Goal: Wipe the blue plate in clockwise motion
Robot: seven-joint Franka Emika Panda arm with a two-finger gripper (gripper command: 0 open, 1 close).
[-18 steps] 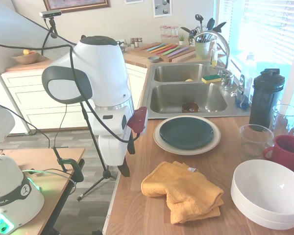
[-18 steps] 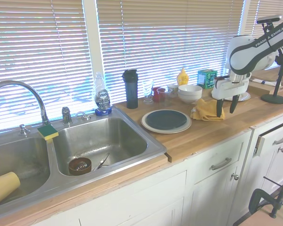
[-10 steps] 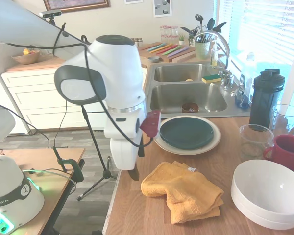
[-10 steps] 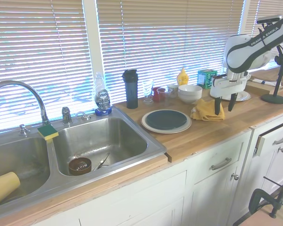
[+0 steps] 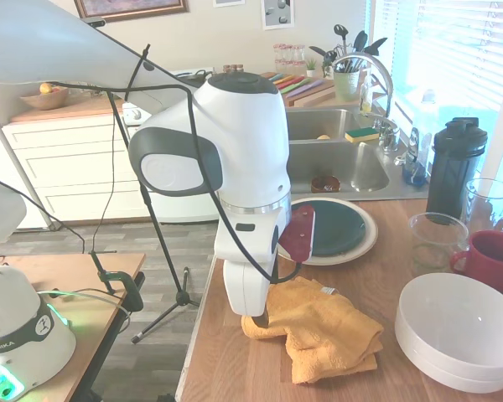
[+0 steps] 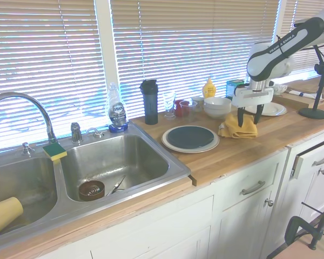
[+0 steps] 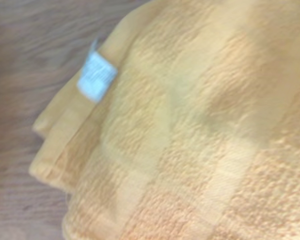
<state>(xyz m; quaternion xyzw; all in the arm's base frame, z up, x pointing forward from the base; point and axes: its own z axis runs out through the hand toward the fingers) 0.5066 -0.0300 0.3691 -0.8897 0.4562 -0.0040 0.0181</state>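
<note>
Second exterior view, claw (image 6: 248, 116) now over towel (image 6: 238, 127)

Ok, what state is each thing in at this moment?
gripper: open, above the towel
yellow towel: crumpled on the counter, not gripped
blue plate: stacked on the cream plate, bare
white bowls: stacked, empty
red mug: upright
black bottle: upright, lid on

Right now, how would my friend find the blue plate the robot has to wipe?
Find the steel sink, then look along the wooden counter toward the yellow towel. The blue plate lies between them, stacked on a bigger cream plate; it's the only dark, shiny dish.
</note>
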